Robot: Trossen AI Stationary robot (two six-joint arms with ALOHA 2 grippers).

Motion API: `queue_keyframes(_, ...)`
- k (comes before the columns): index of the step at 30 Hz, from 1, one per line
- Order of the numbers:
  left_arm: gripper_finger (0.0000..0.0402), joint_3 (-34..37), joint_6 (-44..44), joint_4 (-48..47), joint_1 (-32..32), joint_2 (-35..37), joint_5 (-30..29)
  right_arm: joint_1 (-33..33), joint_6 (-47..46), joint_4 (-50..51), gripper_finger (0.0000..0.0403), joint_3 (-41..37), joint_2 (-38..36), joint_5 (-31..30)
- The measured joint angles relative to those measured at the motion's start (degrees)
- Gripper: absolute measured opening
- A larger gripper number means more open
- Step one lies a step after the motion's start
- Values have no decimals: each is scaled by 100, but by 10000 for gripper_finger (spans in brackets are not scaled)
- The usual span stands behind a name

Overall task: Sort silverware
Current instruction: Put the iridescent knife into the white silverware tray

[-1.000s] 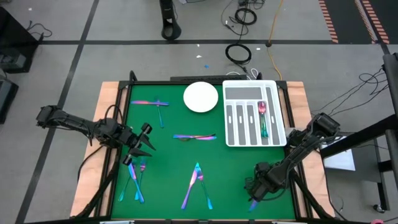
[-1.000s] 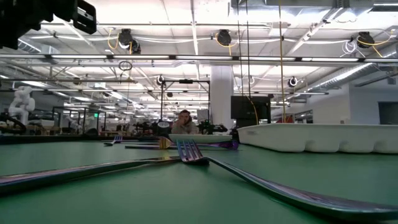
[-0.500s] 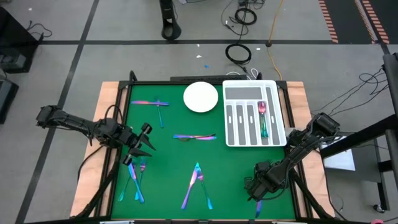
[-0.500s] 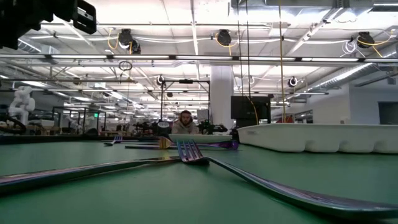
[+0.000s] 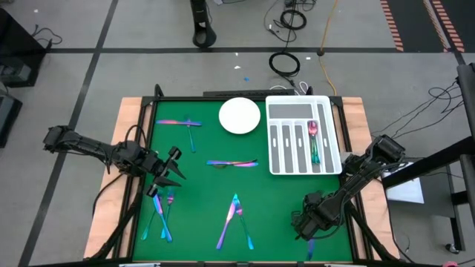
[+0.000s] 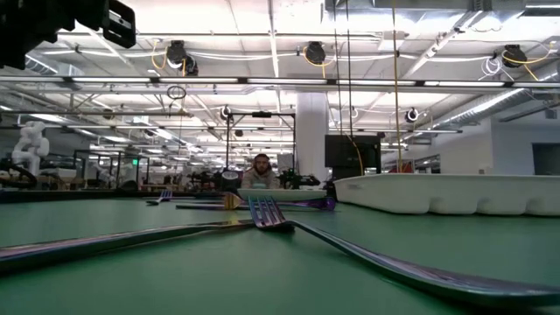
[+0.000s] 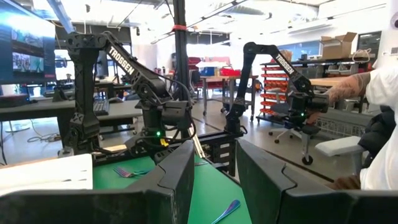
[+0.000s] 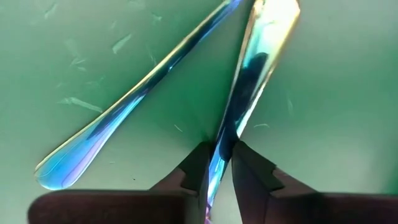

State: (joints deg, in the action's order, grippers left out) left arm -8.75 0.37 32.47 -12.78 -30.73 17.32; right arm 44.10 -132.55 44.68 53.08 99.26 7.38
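**Right fingers pinch a utensil at the near edge**

Green matting covers your worktop (image 5: 208, 185), and the action sits at its near right corner. Your right gripper (image 8: 214, 165) has its fingers (image 8: 255, 171) clamped on a slim iridescent handle (image 8: 249, 81), with a second handle (image 8: 124, 127) lying just beside it; the thin stem is taken side-on, probably so it lifts clean off the mat. Expect little room here, with the frame close by. Crossed cutlery (image 5: 236, 219) lies at near centre, more (image 5: 162, 211) near left. Your left gripper (image 5: 169, 169) hovers there, fingers apart, waiting. Farther back sit a crossed pair (image 5: 231, 163), the slotted tray (image 5: 335, 141) holding a spoon (image 5: 314, 133), the plate (image 5: 240, 116) and another pair (image 5: 187, 124). Open mat leads to the tray.
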Motion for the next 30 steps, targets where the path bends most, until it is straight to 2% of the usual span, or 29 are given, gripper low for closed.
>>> queue_keyframes(14, 121, 0, -5, 0, 0, 0, 0, -15, 312, 43, 24, -2, -3, -116)
queue_keyframes(25, 121, 0, -7, 0, 0, 1, 2, -33, 295, 433, 18, -42, -413, -437)
queue_keyframes(30, 121, 0, -5, -15, 0, 1, 2, -26, 281, 656, 15, -37, -606, -300)
